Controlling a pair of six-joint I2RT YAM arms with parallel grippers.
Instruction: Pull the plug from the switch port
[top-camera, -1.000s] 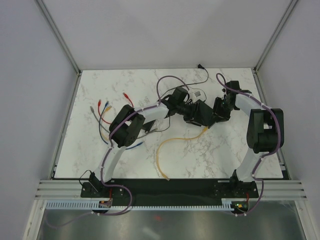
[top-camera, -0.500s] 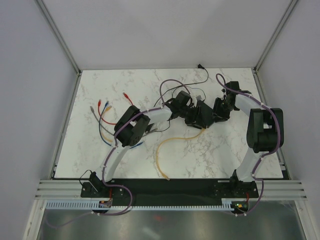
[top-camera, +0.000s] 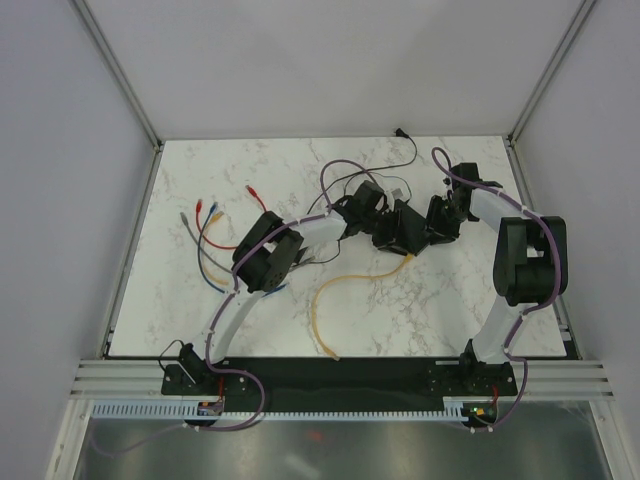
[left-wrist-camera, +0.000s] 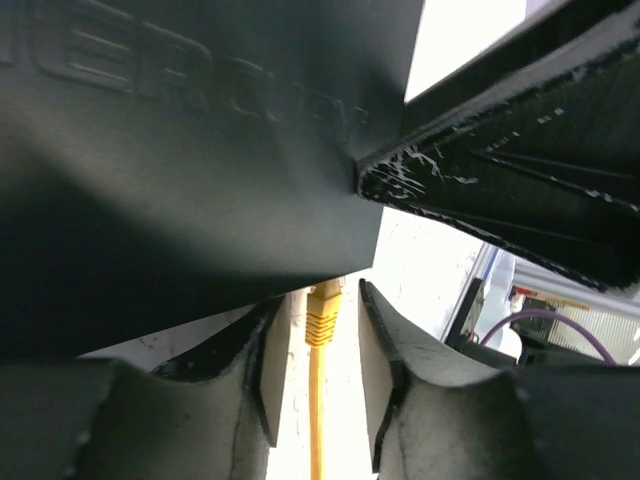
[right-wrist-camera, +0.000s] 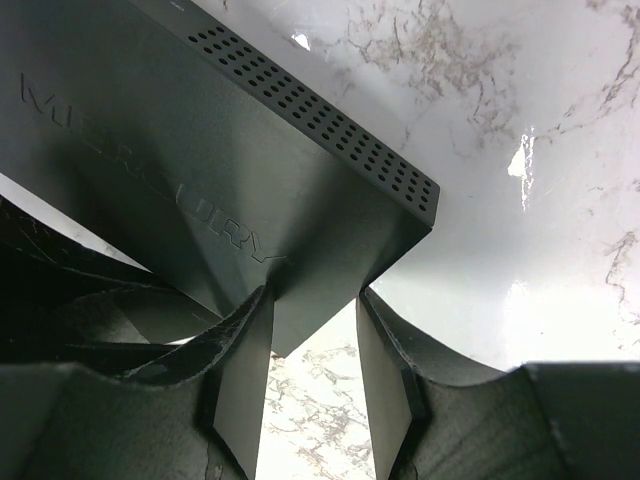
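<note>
Top external: compared with one second earlier, the left arm has its elbow nearer the tabletop's near edge and its wrist further right, tight against the switch. The right arm is unchanged. The switch lies at mid-tabletop, between the two wrists. A yellow cable runs from its near edge in a loop toward the front rail. Bare marble lies open ahead of and to the right of the switch. A bundle of loose cables lies well apart on the left.

Left wrist: the left end effector is spread, one finger on each side of the yellow plug. A thin gap shows at the right pad, and contact at the left pad cannot be confirmed. The plug's tip goes under the switch's lower edge; the port itself is hidden. A scratched black bar meets the switch's corner at upper right.

Right wrist: the right end effector is part open around a corner of the switch, not clamping it. The vented side runs up and left. Clear marble lies beyond that corner.
</note>
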